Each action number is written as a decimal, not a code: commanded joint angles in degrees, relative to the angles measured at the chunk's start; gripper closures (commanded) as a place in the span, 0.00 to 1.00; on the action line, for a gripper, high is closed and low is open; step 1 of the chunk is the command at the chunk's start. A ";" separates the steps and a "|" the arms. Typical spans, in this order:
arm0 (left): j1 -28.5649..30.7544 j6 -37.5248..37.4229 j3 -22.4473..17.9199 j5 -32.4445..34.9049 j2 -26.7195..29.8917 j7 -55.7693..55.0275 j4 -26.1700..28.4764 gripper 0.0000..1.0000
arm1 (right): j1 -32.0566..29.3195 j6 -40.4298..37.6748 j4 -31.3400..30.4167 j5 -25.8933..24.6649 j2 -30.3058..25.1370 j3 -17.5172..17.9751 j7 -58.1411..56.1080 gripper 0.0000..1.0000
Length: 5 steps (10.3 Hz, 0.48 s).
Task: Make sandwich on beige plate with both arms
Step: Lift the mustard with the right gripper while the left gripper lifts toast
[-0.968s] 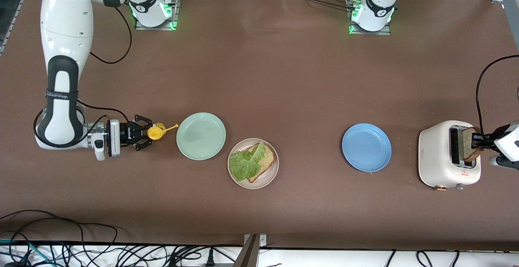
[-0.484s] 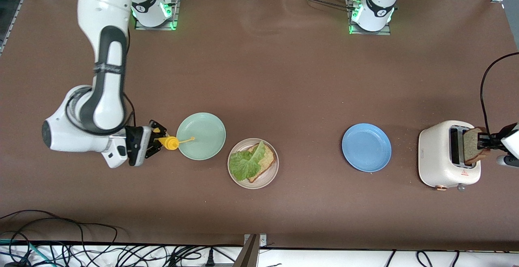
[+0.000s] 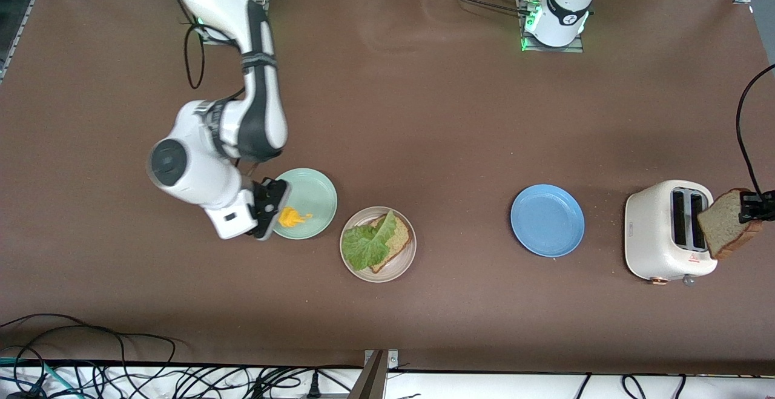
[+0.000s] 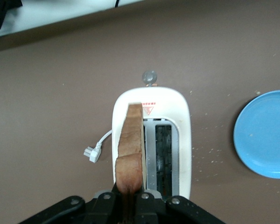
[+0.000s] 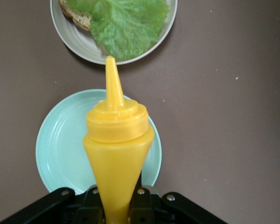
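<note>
High front camera overlooks table [image 3: 424, 114], wrist cameras look down close

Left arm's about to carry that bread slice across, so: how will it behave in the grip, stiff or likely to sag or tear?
The bread slice, held by one edge in the left tool, juts out without drooping, so probably fairly stiff. It looks thick and porous, likely light. The crust pinch may crumble under fast swings.

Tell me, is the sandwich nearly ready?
About halfway. Done: one bread slice with a lettuce leaf on it lies on the beige plate. In hand: the left pincer holds the second bread slice above the toaster, and the right pincer holds a yellow squeeze bottle over the mint-green plate. Left: the top slice still has to go on.
</note>
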State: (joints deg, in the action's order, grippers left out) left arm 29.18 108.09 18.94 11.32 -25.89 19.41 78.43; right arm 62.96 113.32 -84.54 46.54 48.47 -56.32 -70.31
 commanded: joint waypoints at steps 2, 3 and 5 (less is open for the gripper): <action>0.35 -3.31 0.40 -4.45 2.86 -0.16 -0.12 1.00 | 3.48 2.26 1.40 -5.75 1.10 -1.25 7.20 1.00; 0.35 -4.45 0.22 -7.16 3.04 -0.25 -0.12 1.00 | 4.09 2.26 2.35 -10.54 1.28 -1.07 7.46 1.00; 0.35 -5.25 0.13 -8.86 3.13 -0.25 -0.12 1.00 | 6.98 2.52 4.29 -22.66 3.03 -1.07 12.44 1.00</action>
State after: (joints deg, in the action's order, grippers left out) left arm 29.20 104.30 18.99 4.25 -23.57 19.29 78.34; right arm 67.58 116.04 -82.75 30.18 49.23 -56.22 -62.15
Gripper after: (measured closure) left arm 0.903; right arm 0.899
